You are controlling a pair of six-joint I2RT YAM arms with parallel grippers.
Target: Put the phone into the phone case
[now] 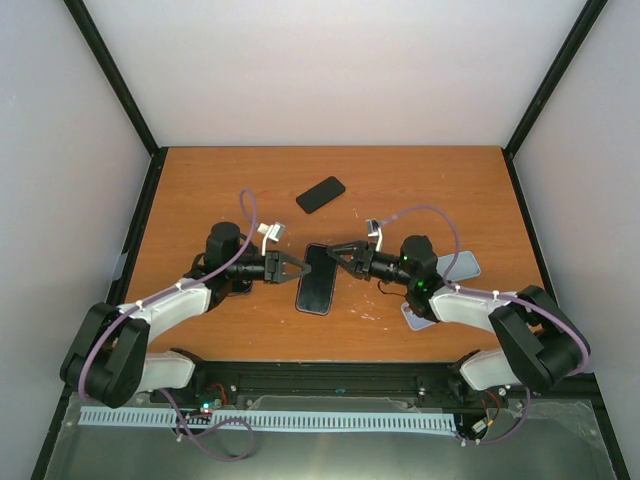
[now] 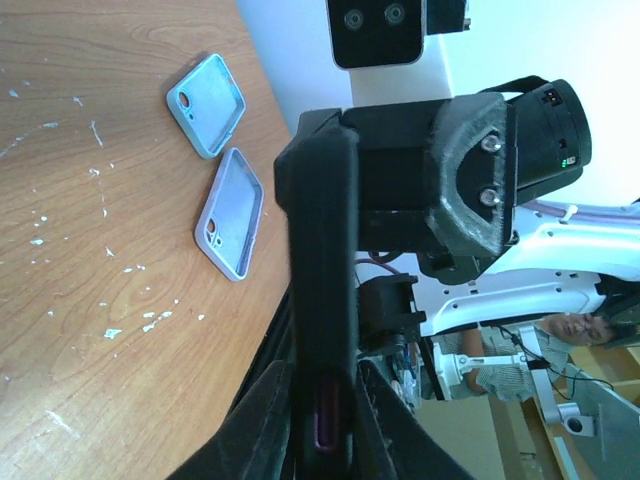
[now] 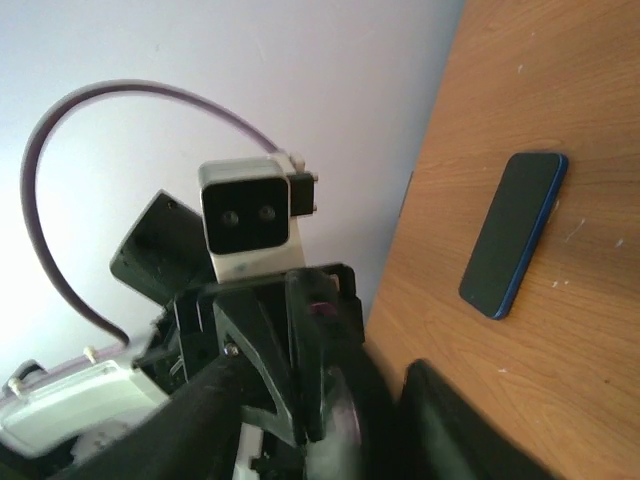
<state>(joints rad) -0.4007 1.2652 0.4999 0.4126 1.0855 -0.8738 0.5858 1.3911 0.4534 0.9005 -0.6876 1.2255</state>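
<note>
Above the middle of the counter [image 1: 200,190], a dark phone [image 1: 316,288] sits between the two arms, with its long side running from 12 to 6 o'clock. The left gripper [image 1: 300,266] comes to it from 9 o'clock, and its jaws are closed on the edge of the phone; the left wrist view shows the phone edge-on, pressed between the two fingers. The right gripper [image 1: 335,250] meets the far end of the phone from 3 o'clock. In the right wrist view its fingers [image 3: 470,430] stand apart on both sides of this end, and I cannot tell if they press on it or not. The phone is held clear of the counter. A second, blue-edged phone [image 1: 320,194] lies flat at 12 o'clock from the first, well apart from both arms. The light blue case [image 1: 465,266] lies at 3 o'clock, just beside the right arm, and the lilac case [image 1: 415,318] lies at 4 o'clock, partly hidden under this arm. Both cases lie with the hollow side up and are near each other. The counter is orange-brown wood with small white specks [image 2: 130,320] on it. Plain pale walls [image 1: 330,70] close it on three sides, with black frame posts [image 1: 115,75] at the corners.
</note>
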